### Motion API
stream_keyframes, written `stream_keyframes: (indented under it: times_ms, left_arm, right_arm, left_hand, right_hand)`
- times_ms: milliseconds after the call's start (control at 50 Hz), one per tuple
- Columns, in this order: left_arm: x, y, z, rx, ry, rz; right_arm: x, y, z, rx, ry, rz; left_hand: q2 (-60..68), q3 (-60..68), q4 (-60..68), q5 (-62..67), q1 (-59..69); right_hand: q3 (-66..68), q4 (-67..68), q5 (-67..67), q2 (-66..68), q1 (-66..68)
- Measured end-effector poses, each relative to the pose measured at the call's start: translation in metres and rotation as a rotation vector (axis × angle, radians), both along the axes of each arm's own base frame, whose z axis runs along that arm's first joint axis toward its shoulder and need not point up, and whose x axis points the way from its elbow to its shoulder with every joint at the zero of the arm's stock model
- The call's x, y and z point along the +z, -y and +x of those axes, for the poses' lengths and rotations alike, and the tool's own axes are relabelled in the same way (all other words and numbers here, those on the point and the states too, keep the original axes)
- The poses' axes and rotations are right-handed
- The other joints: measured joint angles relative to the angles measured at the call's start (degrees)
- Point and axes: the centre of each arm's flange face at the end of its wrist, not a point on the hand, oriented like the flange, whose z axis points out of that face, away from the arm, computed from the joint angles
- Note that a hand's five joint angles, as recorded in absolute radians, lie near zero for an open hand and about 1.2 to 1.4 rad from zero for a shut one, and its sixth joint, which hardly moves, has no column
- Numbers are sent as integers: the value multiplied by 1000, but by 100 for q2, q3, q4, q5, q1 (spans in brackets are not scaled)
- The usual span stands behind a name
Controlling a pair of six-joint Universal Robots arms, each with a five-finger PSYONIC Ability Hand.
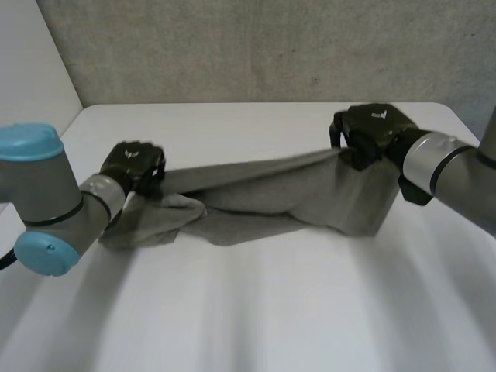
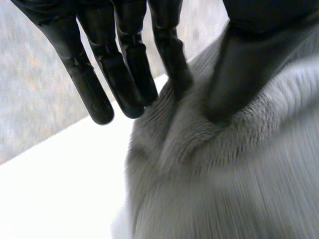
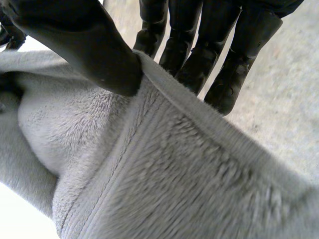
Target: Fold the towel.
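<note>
Your grey towel [image 1: 294, 198]: stretched between both hands over the white worktop [image 1: 271, 310], with its lower folds resting on the surface.
Your left hand [image 1: 132, 164]: the thumb and one finger pinch the towel's left end; the other fingers are straight, clear of the cloth.
Your right hand [image 1: 372, 128]: the thumb clamps the towel's upper edge against the fingers, and cloth hangs below it.

A white table [image 1: 256, 310] stands before a grey, perhaps concrete wall [image 1: 256, 46].
</note>
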Motion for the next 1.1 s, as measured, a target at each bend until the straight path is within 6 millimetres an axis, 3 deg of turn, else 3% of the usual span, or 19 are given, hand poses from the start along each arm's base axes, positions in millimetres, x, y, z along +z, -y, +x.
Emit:
stream_keyframes:
  times_ms: [20, 100, 160, 240, 380, 500, 580, 700, 880, 1100]
  left_arm:
    - [-7, 4, 6, 10, 30, 7]
    - [-19, 12, 21, 34, 110, 10]
    - [-14, 15, 28, 47, 137, -2]
    - [2, 9, 30, 50, 125, -19]
    - [38, -21, 8, 3, 3, -40]
    - [46, -57, -23, -81, -91, 3]
    - [36, -78, -40, -132, -107, 54]
    - [9, -92, -54, -166, -81, 123]
    - [-18, -80, -60, -140, -51, 121]
    - [-31, -64, -62, -137, 29, 40]
  right_arm:
    - [-5, 1, 0, 1, -10, 4]
    - [-12, 2, 1, 4, -26, 4]
    - [-13, 2, 1, 5, -27, 1]
    - [-14, 1, 1, 7, -27, 2]
    - [-17, 0, 1, 8, -28, 8]
    - [-19, 0, 1, 8, -30, 12]
    - [-20, 0, 1, 8, -31, 15]
    - [-22, 1, 1, 8, -33, 20]
    - [-29, 0, 1, 9, -41, 36]
    - [-32, -1, 1, 10, -42, 36]
  left_hand:
    - [-775, -877, -818, -827, -818]
    - [-2046, -2109, -2114, -2204, -2180]
    - [-2782, -2886, -2862, -3003, -2910]
    - [-2896, -2960, -2975, -3156, -2984]
    - [-2892, -2959, -2974, -3093, -2974]
    - [-2388, -2584, -2563, -2477, -2426]
    - [-2033, -2196, -2177, -2100, -2050]
    - [-2045, -2208, -2190, -2157, -2120]
    - [-2315, -2437, -2427, -2560, -2477]
    - [-2342, -2454, -2448, -2606, -2483]
  right_hand:
    - [0, 0, 1, 0, 0]
    - [0, 0, 20, 0, 1]
    - [0, 0, 20, 0, 1]
    - [0, 0, 20, 0, 1]
    - [0, 0, 20, 0, 1]
    - [0, 0, 20, 0, 1]
    - [0, 0, 20, 0, 2]
    - [0, 0, 20, 0, 1]
    - [0, 0, 20, 1, 1]
    - [0, 0, 20, 1, 1]
